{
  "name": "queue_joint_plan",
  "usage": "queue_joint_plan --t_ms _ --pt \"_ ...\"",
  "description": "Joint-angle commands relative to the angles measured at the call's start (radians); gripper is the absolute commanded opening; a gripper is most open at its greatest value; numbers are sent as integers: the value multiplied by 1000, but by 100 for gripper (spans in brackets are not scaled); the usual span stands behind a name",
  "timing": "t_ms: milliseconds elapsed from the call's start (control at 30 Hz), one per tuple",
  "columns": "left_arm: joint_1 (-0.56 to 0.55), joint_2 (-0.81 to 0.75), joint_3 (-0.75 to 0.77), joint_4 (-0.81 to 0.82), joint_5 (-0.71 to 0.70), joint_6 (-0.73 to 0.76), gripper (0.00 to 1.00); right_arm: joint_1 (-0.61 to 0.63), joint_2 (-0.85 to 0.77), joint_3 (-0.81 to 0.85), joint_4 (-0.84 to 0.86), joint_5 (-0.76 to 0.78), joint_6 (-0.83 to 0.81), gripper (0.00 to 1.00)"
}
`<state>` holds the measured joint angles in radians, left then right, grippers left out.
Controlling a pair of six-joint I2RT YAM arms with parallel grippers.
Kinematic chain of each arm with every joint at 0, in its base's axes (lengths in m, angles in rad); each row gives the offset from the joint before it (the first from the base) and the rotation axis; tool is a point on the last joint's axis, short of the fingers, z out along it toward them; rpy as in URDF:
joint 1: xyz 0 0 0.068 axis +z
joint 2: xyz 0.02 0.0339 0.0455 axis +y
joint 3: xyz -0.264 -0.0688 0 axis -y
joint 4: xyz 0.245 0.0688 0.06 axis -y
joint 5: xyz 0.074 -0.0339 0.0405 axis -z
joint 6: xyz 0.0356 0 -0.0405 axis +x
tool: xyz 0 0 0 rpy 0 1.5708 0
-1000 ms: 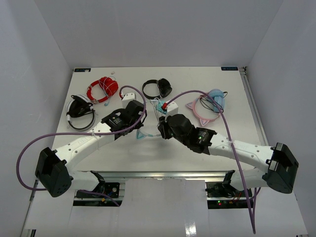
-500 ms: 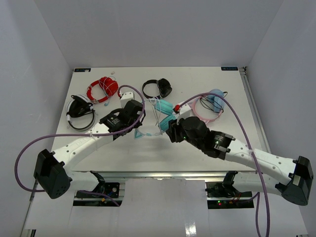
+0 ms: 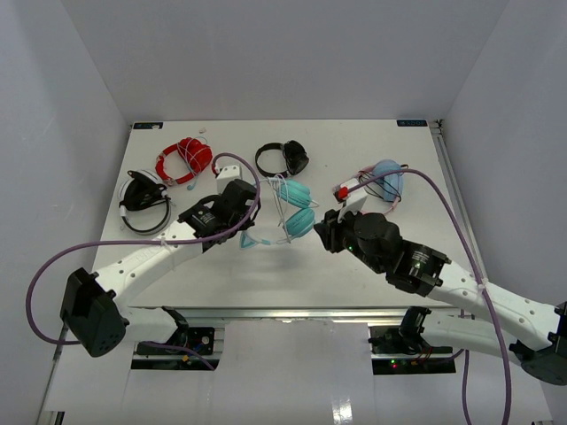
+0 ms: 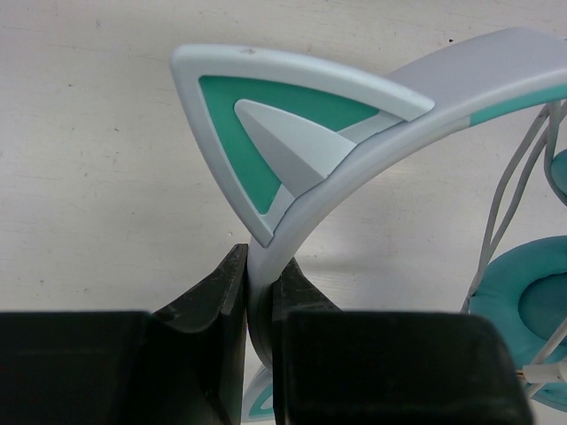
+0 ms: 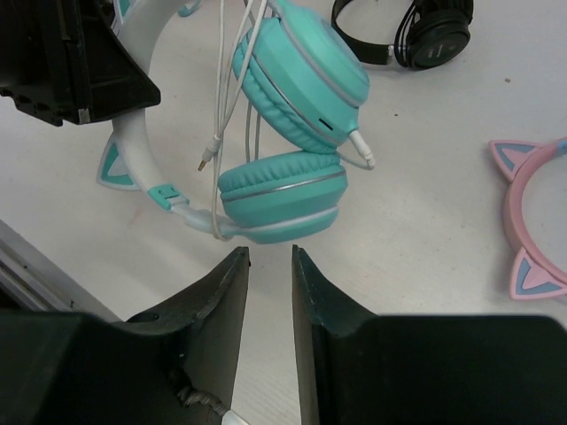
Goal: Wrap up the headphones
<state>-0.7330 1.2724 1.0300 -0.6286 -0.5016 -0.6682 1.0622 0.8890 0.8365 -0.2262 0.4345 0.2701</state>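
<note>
Above the white tabletop [image 3: 425, 177], the teal over-ear headphones with round padded cups [image 3: 297, 211] hang near the middle, between the two arms. The left pincer [image 4: 259, 283] is clamped on their white-and-teal headband [image 4: 461, 93] just below one cat ear [image 4: 266, 115], holding up that end. The right pincer [image 5: 270, 257] has its jaws narrowly parted around nothing, just short of the lower cup [image 5: 282, 195], which lies straight ahead of it. The band curves away leftward toward the other arm. The thin white cable [image 5: 219, 106] hangs loosely across both cups with its plug [image 5: 205, 162] free, so the right arm looks the nearer one to gather it.
</note>
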Motion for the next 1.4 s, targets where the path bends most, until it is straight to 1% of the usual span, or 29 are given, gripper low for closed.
queue_joint_plan --t_ms 0,100,200,333,467,567,733,867,1100,1267,1367 --pt "3 -16 -2 103 45 17 0 -2 89 87 93 62 -69 29" --pt "3 26 14 104 48 31 0 -4 102 100 90 76 -76 29" --pt "4 67 35 102 60 47 0 -5 74 70 84 125 -69 32" --pt "13 126 69 104 70 70 0 -10 -40 11 48 185 -68 35" --pt "14 180 107 125 150 134 0 -13 -169 -43 15 224 -57 35" --pt "15 219 134 127 178 151 0 -13 -232 -63 13 226 -43 36" --pt "14 313 184 129 252 157 0 -14 -234 -79 13 272 -41 37" --pt "14 411 221 134 321 165 0 -15 -228 -84 13 271 -35 38" --pt "-9 488 253 156 343 168 0 -16 -236 -97 13 269 -32 38" --pt "-26 570 320 156 388 173 0 -16 -239 -102 13 270 -34 37" --pt "-32 596 341 156 384 170 0 -16 -240 -102 13 273 -34 38"
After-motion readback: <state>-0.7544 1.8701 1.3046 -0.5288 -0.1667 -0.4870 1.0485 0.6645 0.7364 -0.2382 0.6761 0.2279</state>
